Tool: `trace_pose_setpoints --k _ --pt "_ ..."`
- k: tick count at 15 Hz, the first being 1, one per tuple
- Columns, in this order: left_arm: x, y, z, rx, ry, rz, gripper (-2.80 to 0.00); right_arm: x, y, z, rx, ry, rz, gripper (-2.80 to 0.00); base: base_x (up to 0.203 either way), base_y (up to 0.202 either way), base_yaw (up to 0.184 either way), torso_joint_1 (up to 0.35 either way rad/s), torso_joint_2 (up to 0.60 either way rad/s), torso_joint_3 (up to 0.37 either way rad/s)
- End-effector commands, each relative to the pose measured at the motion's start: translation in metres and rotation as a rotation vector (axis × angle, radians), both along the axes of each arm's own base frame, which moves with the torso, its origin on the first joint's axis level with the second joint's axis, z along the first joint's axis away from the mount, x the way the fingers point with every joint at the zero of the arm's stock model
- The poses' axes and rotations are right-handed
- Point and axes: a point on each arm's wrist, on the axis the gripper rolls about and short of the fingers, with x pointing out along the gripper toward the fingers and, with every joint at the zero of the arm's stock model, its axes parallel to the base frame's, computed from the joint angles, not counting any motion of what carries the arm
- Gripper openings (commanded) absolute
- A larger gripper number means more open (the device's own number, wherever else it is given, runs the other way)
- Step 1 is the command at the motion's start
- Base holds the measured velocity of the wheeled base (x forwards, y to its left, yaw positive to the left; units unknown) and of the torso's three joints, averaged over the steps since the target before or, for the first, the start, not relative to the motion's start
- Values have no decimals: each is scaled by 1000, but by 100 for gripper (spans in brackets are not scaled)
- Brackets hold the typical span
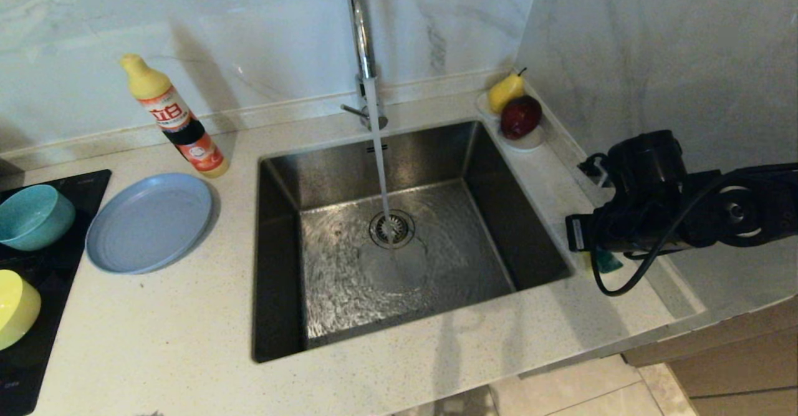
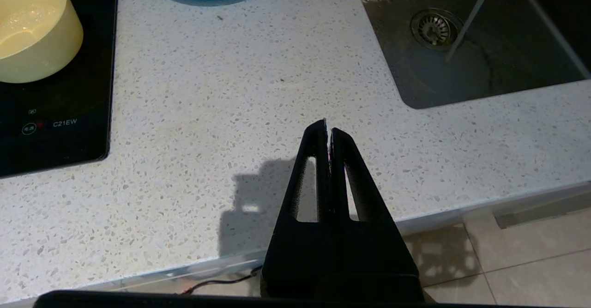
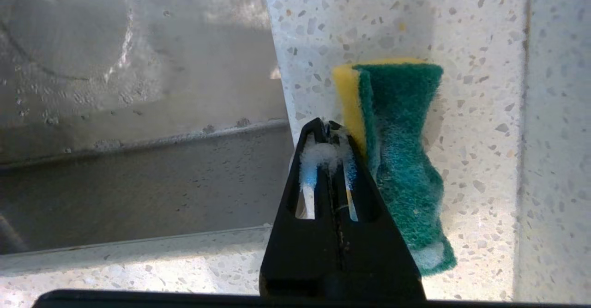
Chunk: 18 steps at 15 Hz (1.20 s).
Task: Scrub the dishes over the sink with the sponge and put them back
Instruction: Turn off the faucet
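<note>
The right gripper (image 3: pixel 328 124) hangs over the strip of counter (image 1: pixel 187 328) on the right side of the sink (image 1: pixel 474 154), its two fingers pressed together with nothing between them; white foam clings to the fingertips (image 3: pixel 318 132). The sponge (image 3: pixel 401 160) lies on the counter just beside the gripper, on the side away from the basin, apart from the fingers as far as can be seen. Its long axis runs the same way as the gripper points, parallel to the sink's right edge, and it rests with the dark green scouring layer turned up and the yellow layer showing along the edge nearest the gripper.

Water runs from the tap (image 1: pixel 360 29) onto the drain strainer (image 1: pixel 391 227).

The left gripper (image 2: pixel 328 127) is also closed and empty, parked above the front of the counter, with the sink ahead to one side. The grey-blue plate (image 1: pixel 149 222) sits flat ahead of it, the yellow bowl (image 2: pixel 32 28) on the black cooktop (image 2: pixel 55 128) to its other side, and the teal-blue bowl (image 1: pixel 32 216) beyond that.
</note>
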Motion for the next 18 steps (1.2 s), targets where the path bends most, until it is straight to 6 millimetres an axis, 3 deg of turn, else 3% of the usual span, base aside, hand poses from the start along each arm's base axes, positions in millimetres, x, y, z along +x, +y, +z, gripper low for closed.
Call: trace_pose_setpoints --k 1,9,14,18 --pt "0 0 0 0 -1 1 -280 -12 -1 12 10 -26 8 -280 0 0 0 0 0 0" --pt "0 0 0 0 -1 1 -280 -111 4 97 71 -223 112 -280 0 0 0 0 0 0" --pt "0 0 0 0 -1 1 -280 -181 -20 115 102 -358 94 -280 0 0 0 0 0 0" --pt "0 0 0 0 -1 1 -280 -220 -41 117 131 -469 -8 -280 0 0 0 0 0 0"
